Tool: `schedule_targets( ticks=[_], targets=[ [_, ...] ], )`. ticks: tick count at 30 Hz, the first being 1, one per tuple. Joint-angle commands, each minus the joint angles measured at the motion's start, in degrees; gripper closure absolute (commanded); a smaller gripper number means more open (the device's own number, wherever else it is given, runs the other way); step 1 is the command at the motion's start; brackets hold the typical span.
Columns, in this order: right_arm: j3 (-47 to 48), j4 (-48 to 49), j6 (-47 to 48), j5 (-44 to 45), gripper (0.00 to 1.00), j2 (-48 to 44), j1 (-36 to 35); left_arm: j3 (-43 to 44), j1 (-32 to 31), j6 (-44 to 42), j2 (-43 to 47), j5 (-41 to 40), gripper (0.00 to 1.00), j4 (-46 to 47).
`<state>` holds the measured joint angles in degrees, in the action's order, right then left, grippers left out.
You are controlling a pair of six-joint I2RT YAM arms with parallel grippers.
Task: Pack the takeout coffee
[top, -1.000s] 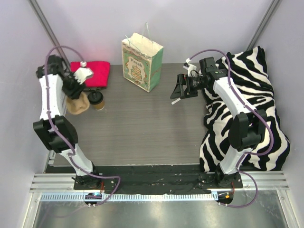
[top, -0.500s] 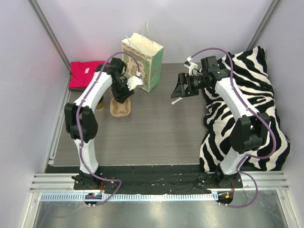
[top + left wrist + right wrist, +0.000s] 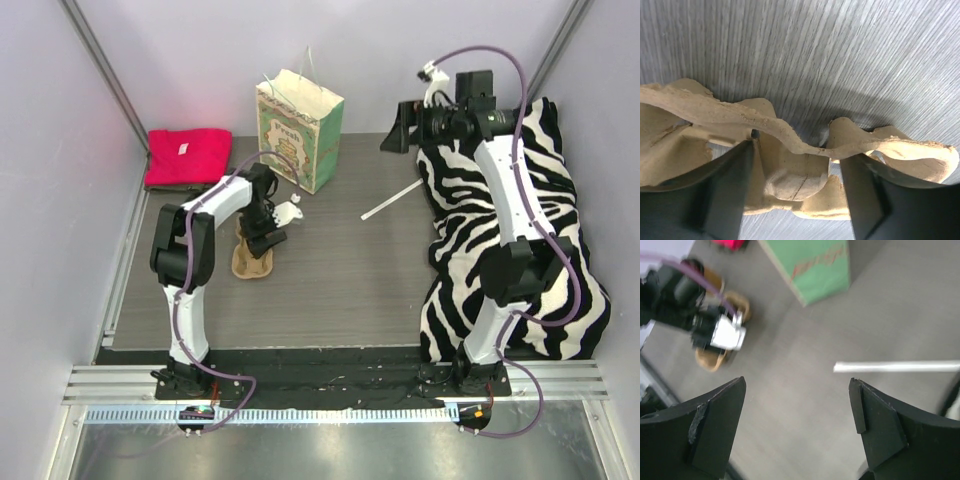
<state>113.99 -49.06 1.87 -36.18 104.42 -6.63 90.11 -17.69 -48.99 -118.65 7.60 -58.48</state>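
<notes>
2 tools open: left tool (image 3: 796,150) astride tray (image 3: 700,107) rim, unclamped; right tool (image 3: 797,385) wide, empty. Cup hidden, likely behind left arm (image 3: 200,208). Step: tray set down. Next: lift clear, fetch cup.

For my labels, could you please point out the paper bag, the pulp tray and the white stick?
paper bag (image 3: 288,140), top view, printed front.
pulp tray (image 3: 795,179), left wrist view, centre bump.
white stick (image 3: 392,200), top view, mid-length.
</notes>
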Motion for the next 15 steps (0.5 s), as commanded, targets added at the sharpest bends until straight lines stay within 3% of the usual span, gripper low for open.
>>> schedule_targets(
  ticks=[1, 4, 8, 15],
  targets=[
    [13.7, 6.2, 1.5, 3.7, 0.06, 6.2, -0.2, 1.1, -0.1, 1.5, 4.9, 1.3, 0.21, 0.2],
    [20.5, 13.3, -3.5, 6.0, 0.06, 9.7, -0.5, 2.5, -0.1, 2.6, 6.8, 2.8, 0.16, -1.0],
    [20.7, 27.4, -9.9, 8.4, 0.04, 13.4, -2.4, 3.5, -0.1, 4.7, 11.5, 8.1, 0.01, -0.8],
    [32.4, 38.5, -10.8, 14.4, 0.02, 26.8, -7.2, 8.6, -0.1, 9.0, 15.1, 11.2, 0.0, -1.9]
  ],
)
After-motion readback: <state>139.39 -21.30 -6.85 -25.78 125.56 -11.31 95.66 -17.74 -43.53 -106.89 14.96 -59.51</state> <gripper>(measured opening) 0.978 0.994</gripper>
